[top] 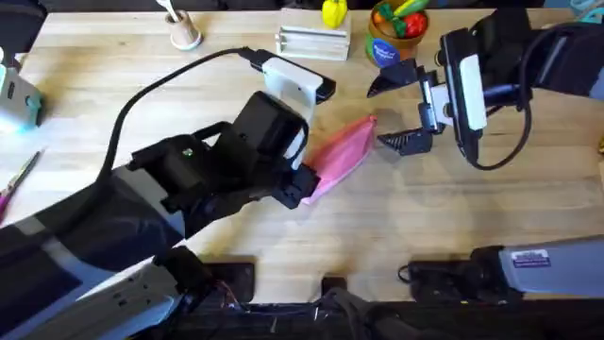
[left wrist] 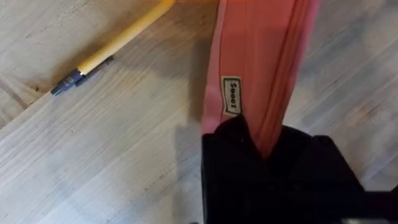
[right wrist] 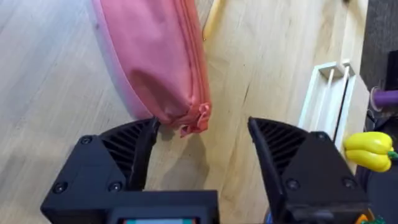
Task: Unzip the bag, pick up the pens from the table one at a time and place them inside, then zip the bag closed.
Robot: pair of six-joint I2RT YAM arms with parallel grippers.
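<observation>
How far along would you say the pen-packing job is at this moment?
Early stage. The left pincer is shut on one end of the bag; the right pincer is open around the zipper pull at the other end. The zipper looks closed, and a pen lies on the table. Unzipping, loading and rezipping remain.

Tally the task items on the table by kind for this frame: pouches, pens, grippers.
Pink pouch: 1
Pen, yellow barrel with a dark tip: 1 visible
Grippers: 2, the left gripper clamping the pouch end, the right gripper with jaws open at the zipper end
Total: 4
</observation>
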